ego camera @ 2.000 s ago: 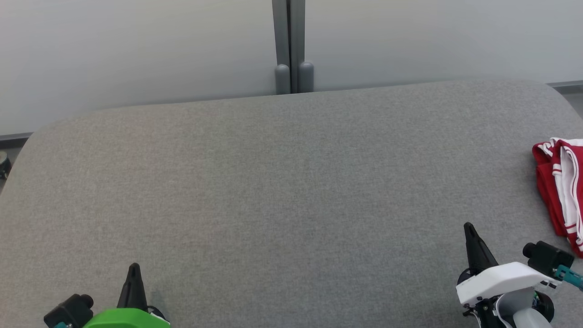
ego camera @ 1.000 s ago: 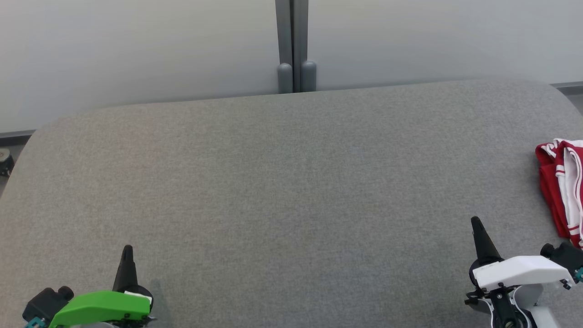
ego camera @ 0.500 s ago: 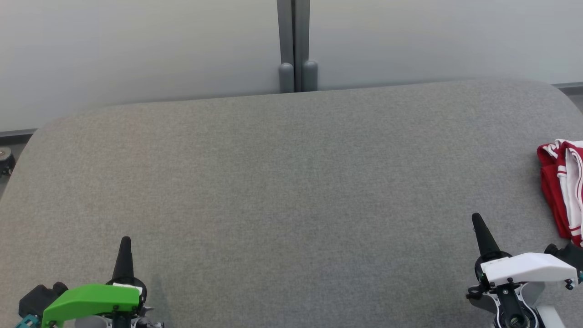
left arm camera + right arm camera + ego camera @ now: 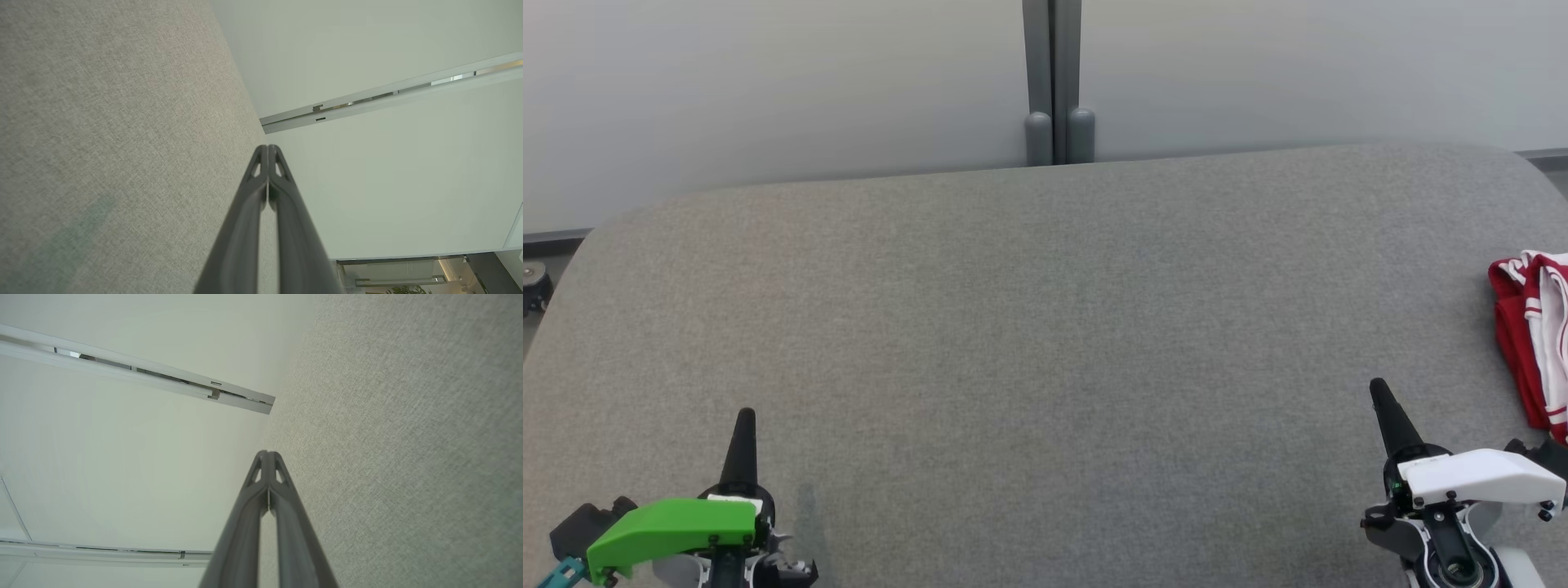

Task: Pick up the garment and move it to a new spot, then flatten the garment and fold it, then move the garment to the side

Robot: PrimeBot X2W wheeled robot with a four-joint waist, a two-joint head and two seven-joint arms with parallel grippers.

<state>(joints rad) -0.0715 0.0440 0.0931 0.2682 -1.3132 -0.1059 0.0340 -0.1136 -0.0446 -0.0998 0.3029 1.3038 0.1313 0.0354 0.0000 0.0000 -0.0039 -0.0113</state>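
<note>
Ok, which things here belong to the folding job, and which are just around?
Job: red and white garment, grey padded table, left gripper and right gripper, both shut and empty.
Just there: grey post behind the table, small wheel beyond the table's left edge.

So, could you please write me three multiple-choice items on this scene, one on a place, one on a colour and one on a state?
1. Where on the grey surface does the garment lie?
A. In the middle.
B. At the robot's right edge.
C. At the robot's left edge.

2. What colours is the garment?
A. Blue and yellow.
B. All black.
C. Red and white.

3. How do the left gripper and the right gripper stand?
A. Both shut and empty.
B. Both wide open.
C. The right one shut on the garment.

Answers:
1 B: it lies at the right border of the head view.
2 C: the cloth is red with white stripes.
3 A: each wrist view shows the jaws closed together with nothing between them.
</note>
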